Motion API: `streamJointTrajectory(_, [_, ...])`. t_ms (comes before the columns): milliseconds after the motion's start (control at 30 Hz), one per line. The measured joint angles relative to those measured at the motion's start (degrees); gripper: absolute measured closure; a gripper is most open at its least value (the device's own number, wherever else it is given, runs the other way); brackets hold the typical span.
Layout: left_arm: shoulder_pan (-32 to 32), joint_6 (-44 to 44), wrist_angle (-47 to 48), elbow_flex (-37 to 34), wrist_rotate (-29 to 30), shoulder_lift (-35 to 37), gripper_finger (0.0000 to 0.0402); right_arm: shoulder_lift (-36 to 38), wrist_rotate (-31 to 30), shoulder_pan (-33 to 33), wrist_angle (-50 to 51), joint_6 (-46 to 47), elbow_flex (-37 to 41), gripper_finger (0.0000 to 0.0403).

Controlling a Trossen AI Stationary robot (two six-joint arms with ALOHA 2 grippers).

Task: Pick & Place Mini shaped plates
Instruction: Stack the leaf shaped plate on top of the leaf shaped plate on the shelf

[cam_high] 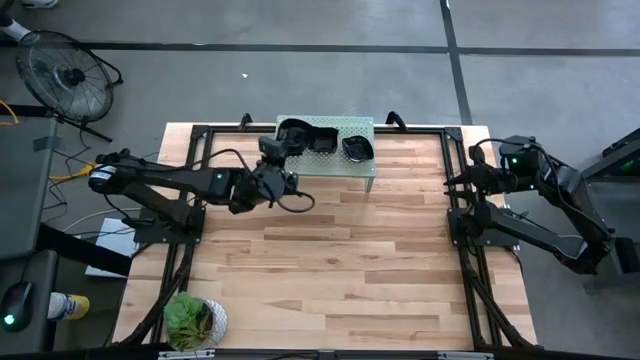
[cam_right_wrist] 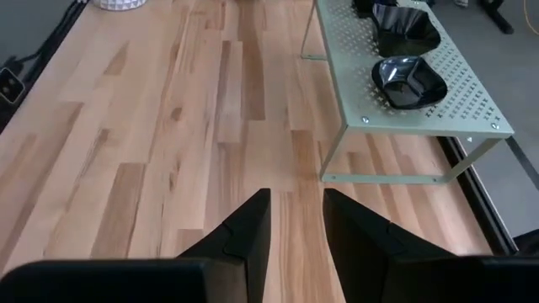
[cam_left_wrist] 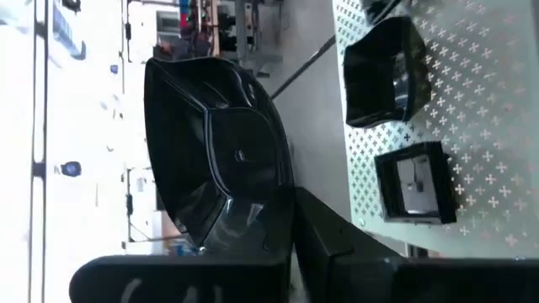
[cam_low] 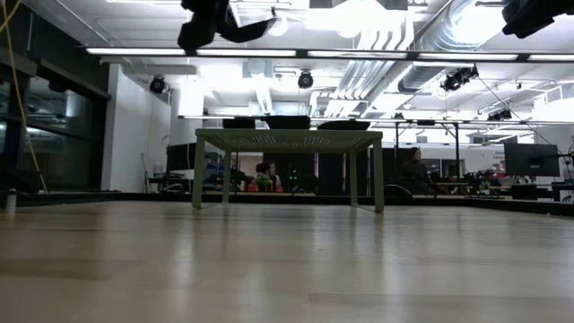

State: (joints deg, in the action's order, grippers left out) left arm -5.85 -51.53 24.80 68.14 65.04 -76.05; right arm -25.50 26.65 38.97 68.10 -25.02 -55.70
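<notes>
Black plates [cam_low: 289,121] atop green shelf [cam_low: 287,139]

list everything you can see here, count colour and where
mini shaped plates: several, exact count unclear, glossy black, on the shelf, one more in the left gripper
shelf: one, pale green perforated metal, far middle of table
table: one, light wood
potted plant: one, green, near left corner
fan: one, black, floor beyond the left side
left gripper: jaws shut on a plate beside the shelf
right gripper: jaws apart, empty, waiting at the right edge
</notes>
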Motion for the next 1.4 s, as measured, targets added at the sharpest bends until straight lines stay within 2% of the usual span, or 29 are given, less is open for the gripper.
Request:
streamJointTrajectory(233, [0.11, -9.73, -4.72, -0.02, 2.18, -2.79, 0.0401, 0.01, 0.24, -0.01, -1.42, 2.18, 0.00, 0.0297])
streamJointTrajectory(433, [0.15, -16.31, -5.51, -0.04, 2.99, -3.41, 0.0401, 0.02, 0.37, 0.01, -5.23, 19.07, 0.00, 0.0297])
streamJointTrajectory(700, [0.17, -22.52, -10.04, -0.07, 3.77, -3.41, 0.0401, -0.09, 0.85, -0.01, -17.04, 34.33, 0.00, 0.0297])
streamJointTrajectory(933, [0.17, -33.78, -13.88, -0.07, 3.32, -3.41, 0.0401, -1.86, 4.81, 0.01, -26.43, 35.69, -0.03, 0.0297])
streamJointTrajectory(1033, [0.17, -34.44, -14.55, -0.07, 2.99, -3.40, 0.0401, -3.56, 7.16, 0.01, -28.70, 34.85, -0.03, 0.0297])
streamJointTrajectory(1200, [0.17, -34.30, -14.45, -0.07, 2.99, -3.41, 0.0401, -6.79, 8.17, 0.01, -35.35, 39.87, -0.03, 0.0297])
streamJointTrajectory(1400, [-0.26, -36.08, -14.40, -0.07, 2.19, -3.40, 0.0401, -12.12, 10.59, -1.61, -42.08, 38.57, -0.03, 0.0297])
